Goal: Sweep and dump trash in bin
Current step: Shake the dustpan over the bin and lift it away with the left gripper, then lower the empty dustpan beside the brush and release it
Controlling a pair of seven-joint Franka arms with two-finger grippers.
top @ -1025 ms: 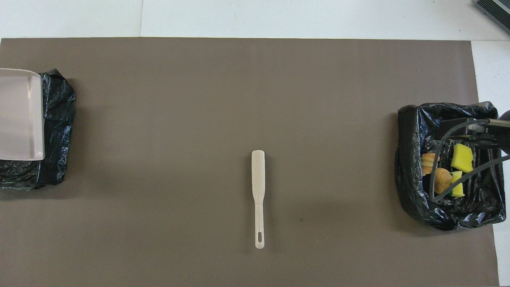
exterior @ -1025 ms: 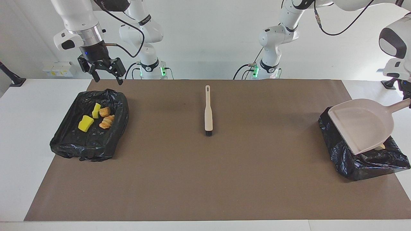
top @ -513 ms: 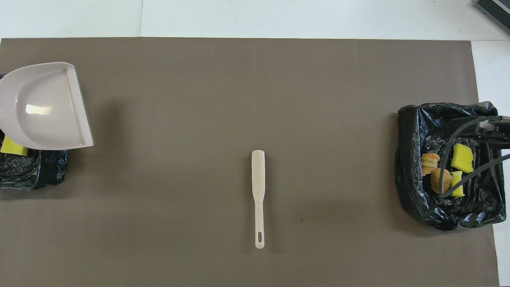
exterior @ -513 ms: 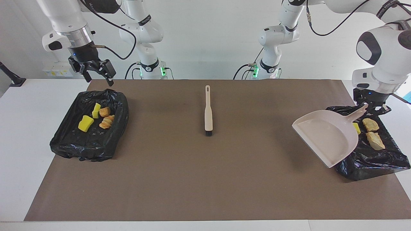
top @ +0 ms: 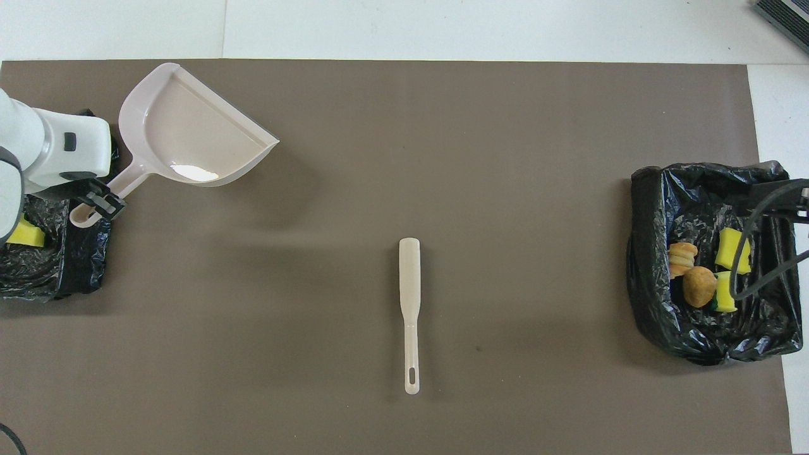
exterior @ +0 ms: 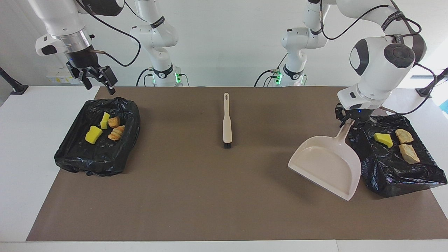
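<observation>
Trash [exterior: 103, 128] in two bins [exterior: 75, 159]

table [exterior: 21, 147] | brown mat [exterior: 196, 196] | on mat: brush [exterior: 226, 120], two black-lined bins [exterior: 98, 154] [exterior: 402, 168]

A plain beige plastic dustpan [exterior: 327, 168] and a beige brush [exterior: 226, 119] with black bristles show against the flat brown table mat [exterior: 196, 189]; glossy black bag-lined bins [exterior: 101, 154] hold bright yellow sponge pieces [exterior: 93, 134], orange-brown bread lumps [exterior: 114, 122] and pale tan lumps [exterior: 408, 153]
</observation>
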